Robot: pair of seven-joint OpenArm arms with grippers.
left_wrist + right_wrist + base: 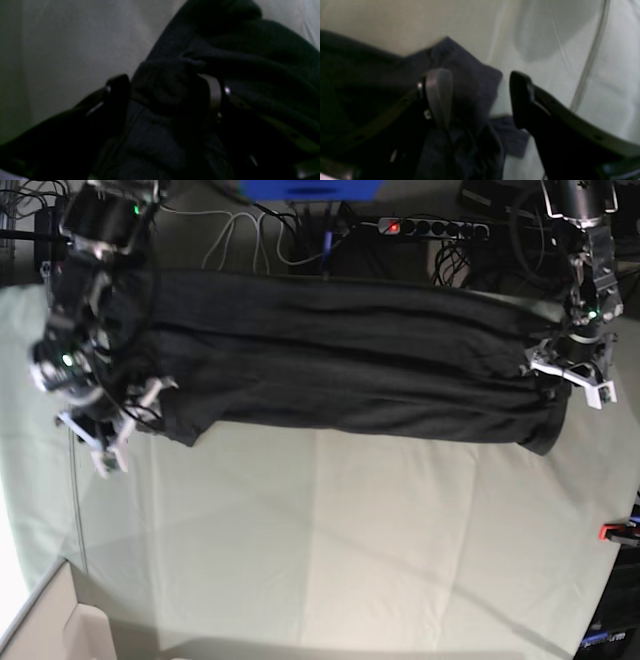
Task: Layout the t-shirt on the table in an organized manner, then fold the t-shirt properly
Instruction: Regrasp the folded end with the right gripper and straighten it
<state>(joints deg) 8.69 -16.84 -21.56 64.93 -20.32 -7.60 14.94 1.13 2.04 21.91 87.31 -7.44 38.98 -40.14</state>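
Left wrist view: the left gripper (166, 90) is seen with its jaws apart, a bunched fold of the large charcoal-black soft fabric t-shirt (237, 62) lying between them but not pinched; nothing is held.
Right wrist view: the right gripper (480, 97) is seen with jaws standing wide, a corner of the shirt draped against one pad and the other pad clear over the pale grey-green cloth-covered bench (570, 37); nothing is gripped.
Base view: the shirt is seen stretched as a long creased band across the far side of the bench, one gripper at each end (the left gripper on this view's right).
Step in hand: moving the right gripper for a new grip on the shirt, its jaws still open.
Doing it well: the right gripper should get the shirt's edge between its jaws before closing; the long creases should be smoothed before any fold is begun.
Hard to make out: both wrist views are dark and blurred; the sleeves, the collar and any print cannot be told; the shirt's far edge is lost against dark clutter.
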